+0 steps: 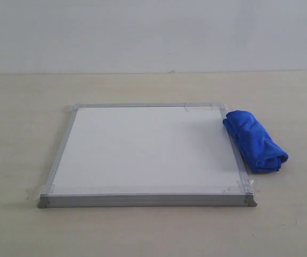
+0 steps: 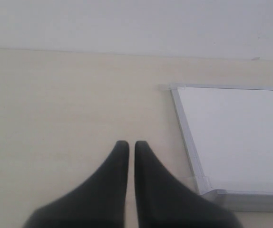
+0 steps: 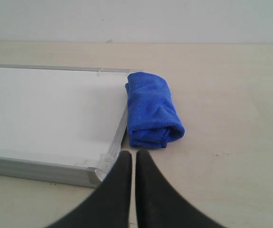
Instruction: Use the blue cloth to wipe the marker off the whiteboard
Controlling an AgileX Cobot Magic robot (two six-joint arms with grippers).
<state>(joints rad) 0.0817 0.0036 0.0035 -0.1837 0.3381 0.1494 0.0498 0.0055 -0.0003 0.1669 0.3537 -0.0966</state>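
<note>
- We see the whiteboard lying flat at the centre of the exterior view; no marker line shows on it in any view.
- The blue cloth lies bunched at centre right, against the board's right frame.
- The left gripper and right gripper both have their jaws nearly together, holding nothing.
- We judge the wiping either finished or not begun. If a faint line is there, the right gripper must open and take the cloth.

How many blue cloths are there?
1. The blue cloth lies bunched up beside the right edge of the whiteboard, toward its far corner. No other shows in any view.
</note>
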